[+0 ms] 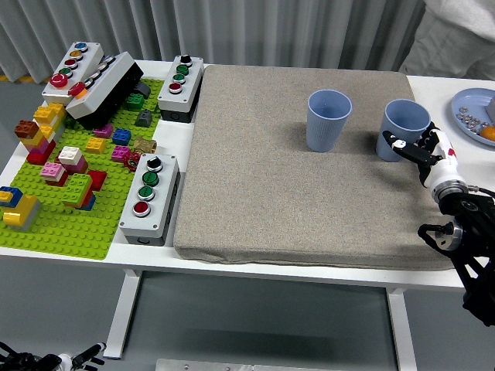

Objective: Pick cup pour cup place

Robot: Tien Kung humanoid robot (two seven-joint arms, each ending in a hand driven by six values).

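Note:
Two light-blue cups stand upright on the grey mat (309, 201). One cup (328, 120) stands free at the mat's back middle. The other cup (404, 124) is at the mat's right edge, with its base down at the mat. My right hand (414, 147) comes in from the lower right and its fingers (398, 143) are curled around this cup's side. My left hand (54, 359) rests low at the bottom left corner, below the table, with its fingers spread.
A green baseplate (69, 224) with several coloured bricks lies at the left. Four button boxes (151, 197) stand around it. A blue plate (473, 104) with small items is at the far right. A person in white (460, 39) stands at the top right.

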